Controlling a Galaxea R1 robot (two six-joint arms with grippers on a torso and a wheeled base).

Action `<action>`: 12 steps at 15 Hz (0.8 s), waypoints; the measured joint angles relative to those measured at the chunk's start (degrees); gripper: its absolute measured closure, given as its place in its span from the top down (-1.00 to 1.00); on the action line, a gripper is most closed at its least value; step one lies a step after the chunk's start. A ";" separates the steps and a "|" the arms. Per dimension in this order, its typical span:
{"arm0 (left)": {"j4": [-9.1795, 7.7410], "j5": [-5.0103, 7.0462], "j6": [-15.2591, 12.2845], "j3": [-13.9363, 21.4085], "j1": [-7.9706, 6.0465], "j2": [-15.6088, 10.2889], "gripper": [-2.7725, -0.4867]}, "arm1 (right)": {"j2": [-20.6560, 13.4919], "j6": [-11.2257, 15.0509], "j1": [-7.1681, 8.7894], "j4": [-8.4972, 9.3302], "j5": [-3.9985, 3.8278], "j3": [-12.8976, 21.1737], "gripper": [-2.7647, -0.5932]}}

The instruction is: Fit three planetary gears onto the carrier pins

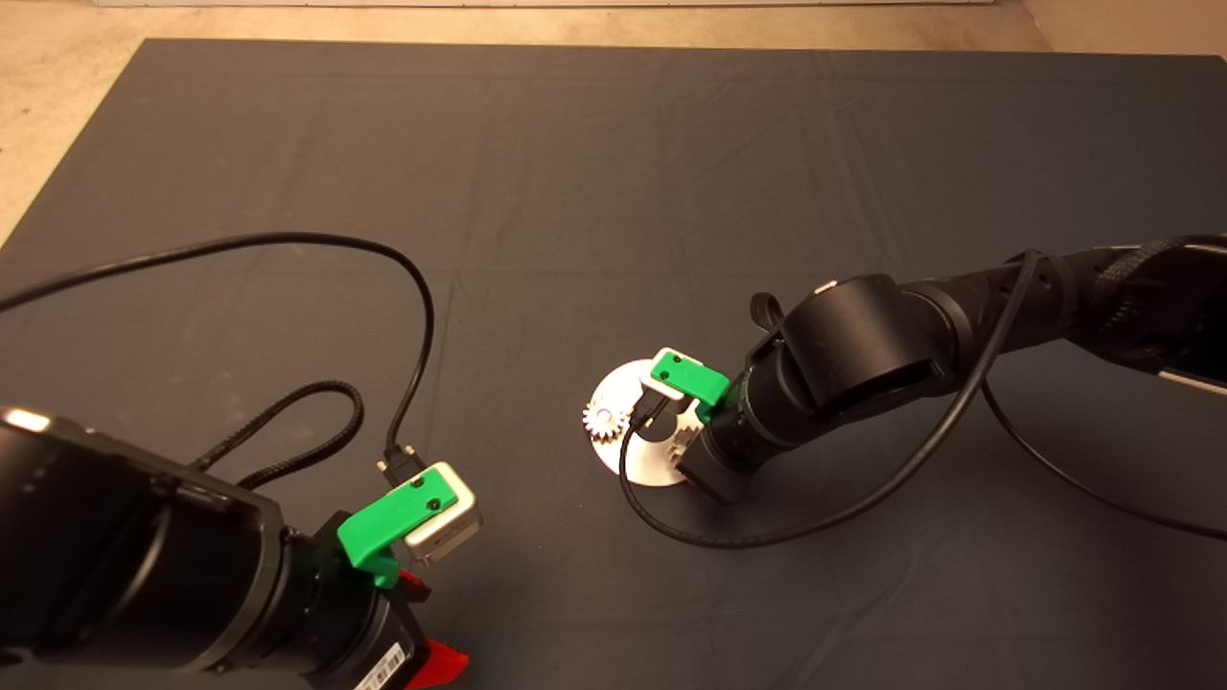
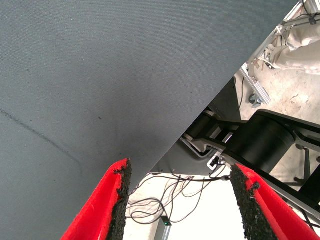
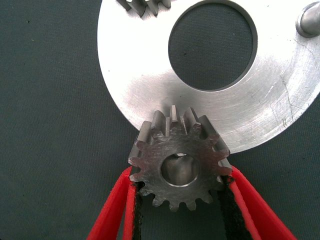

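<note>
A shiny round carrier disc [image 1: 623, 450] with a central hole lies on the mat's middle. One planetary gear [image 1: 605, 419] sits on its left rim, and its teeth show in the right wrist view [image 3: 145, 5]. My right gripper [image 3: 180, 172] is shut on a second gear [image 3: 180, 167], held flat over the disc's [image 3: 145, 80] near edge, with something silvery showing through its bore. One bare carrier pin [image 3: 310, 20] stands on the disc. In the head view the right gripper [image 1: 671, 436] covers the disc's right half. The third gear is out of view. My left gripper [image 1: 427, 623] waits open at the lower left.
The dark mat [image 1: 575, 192] covers the table. A black cable [image 1: 767, 532] loops above the mat beside the disc. The left wrist view looks past the mat's edge [image 2: 200, 125] at floor cables [image 2: 165, 200] and a black machine base [image 2: 260, 145].
</note>
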 joint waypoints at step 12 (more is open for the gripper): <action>0.00 0.00 0.00 0.00 0.00 0.00 -0.26 | 0.00 -0.18 0.16 0.57 0.06 -0.11 -0.73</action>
